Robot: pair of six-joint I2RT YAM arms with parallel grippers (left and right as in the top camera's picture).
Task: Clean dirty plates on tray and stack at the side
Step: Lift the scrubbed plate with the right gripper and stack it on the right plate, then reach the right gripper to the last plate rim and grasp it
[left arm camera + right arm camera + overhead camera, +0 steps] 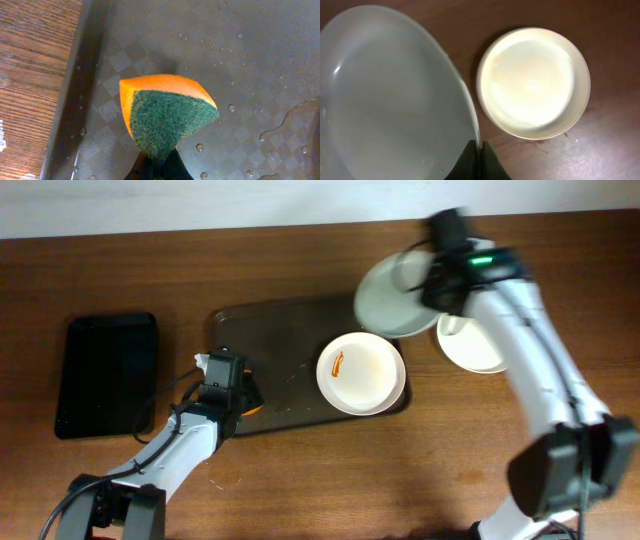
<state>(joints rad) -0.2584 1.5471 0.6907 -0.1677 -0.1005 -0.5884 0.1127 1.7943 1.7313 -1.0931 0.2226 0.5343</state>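
Note:
A dark brown tray (270, 330) lies mid-table. A white plate with an orange smear (360, 372) sits at its right end. My right gripper (432, 285) is shut on the rim of a pale green plate (390, 298), held in the air above the tray's far right corner; the right wrist view shows it (390, 100) clean, with the fingers (479, 150) pinching its edge. A clean white plate (470, 345) rests on the table right of the tray, also in the right wrist view (534, 82). My left gripper (228, 395) is shut on an orange and green sponge (165, 112) over the wet tray floor (250, 60).
A smaller glossy black tray (107, 373) lies at the far left. Water drops and a puddle (290, 125) sit on the brown tray. The tray's raised left rim (80, 75) runs beside the sponge, with bare wooden table (30, 65) beyond it.

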